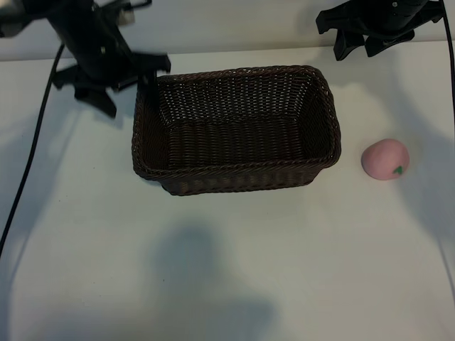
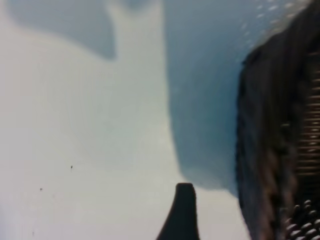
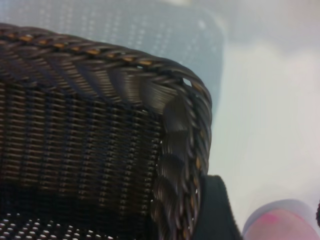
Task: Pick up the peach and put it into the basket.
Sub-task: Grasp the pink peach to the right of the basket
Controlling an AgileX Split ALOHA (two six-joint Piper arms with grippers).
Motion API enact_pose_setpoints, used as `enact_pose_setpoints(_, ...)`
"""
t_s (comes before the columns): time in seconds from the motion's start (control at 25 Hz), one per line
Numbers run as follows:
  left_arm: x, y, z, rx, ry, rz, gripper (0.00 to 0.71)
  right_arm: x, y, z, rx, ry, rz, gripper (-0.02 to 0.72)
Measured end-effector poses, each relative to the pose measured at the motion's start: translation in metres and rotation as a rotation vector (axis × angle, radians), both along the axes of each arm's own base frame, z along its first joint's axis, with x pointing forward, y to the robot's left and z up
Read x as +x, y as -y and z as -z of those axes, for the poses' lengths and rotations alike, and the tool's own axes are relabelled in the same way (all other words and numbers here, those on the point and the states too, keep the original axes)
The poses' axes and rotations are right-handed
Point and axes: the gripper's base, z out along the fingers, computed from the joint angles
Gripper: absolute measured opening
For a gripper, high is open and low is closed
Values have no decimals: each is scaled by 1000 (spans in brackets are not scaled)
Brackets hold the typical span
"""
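The peach [image 1: 384, 159], small, round and pink with a green leaf mark, lies on the white table just right of the basket [image 1: 234, 128]. The dark brown wicker basket stands mid-table with nothing inside it. My right gripper [image 1: 355, 51] hangs open above the table's far right, behind the basket's far right corner and farther back than the peach. In the right wrist view the basket's corner [image 3: 175, 100] fills the picture, and the peach [image 3: 280, 225] shows beyond one finger [image 3: 215, 210]. My left gripper [image 1: 124, 82] is open and empty at the basket's far left corner.
The white table [image 1: 213, 270] stretches in front of the basket. In the left wrist view one dark finger [image 2: 183, 210] stands over bare table, with the basket's outer wall [image 2: 280, 150] close beside it. Black cables hang along both side edges.
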Motion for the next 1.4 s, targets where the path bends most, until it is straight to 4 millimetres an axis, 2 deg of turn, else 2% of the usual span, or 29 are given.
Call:
enact_pose_setpoints(0.2,7,14,-28,-23,97,13,642,0,0,0,0,0,0,483)
enact_pose_setpoints(0.44,0,42,-32,-37,107,63,637,0,0,0,0,0,0,483)
enact_pose_setpoints(1.04,0,43,-35,-54,108,49,619,0,0,0,1,-7,5,483)
enact_pose_setpoints(1.4,7,45,-63,-79,205,50,605,-2,0,1,-3,-30,2,483)
